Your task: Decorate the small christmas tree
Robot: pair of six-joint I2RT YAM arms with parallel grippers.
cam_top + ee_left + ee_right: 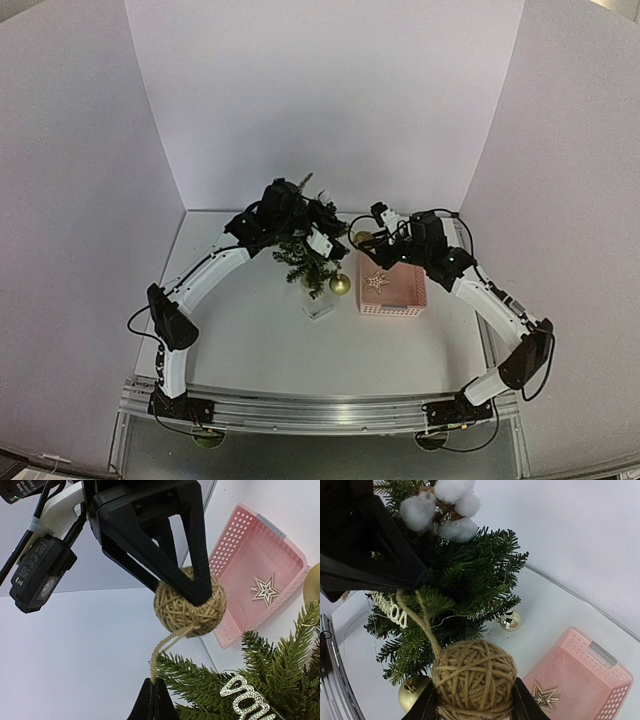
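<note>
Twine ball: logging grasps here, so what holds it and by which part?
The right gripper clamps the twine ball by its body; left gripper pinches its hanging string.

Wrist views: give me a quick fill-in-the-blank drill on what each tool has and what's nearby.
1. The right tool clamps a ball wound of ___.
2. The left tool pinches the string loop that is tied to the ___.
3. The pink basket holds one ___-shaped ornament.
4. The bauble low on the small christmas tree is ___ in colour.

Missing words: twine; ball; star; gold.
</note>
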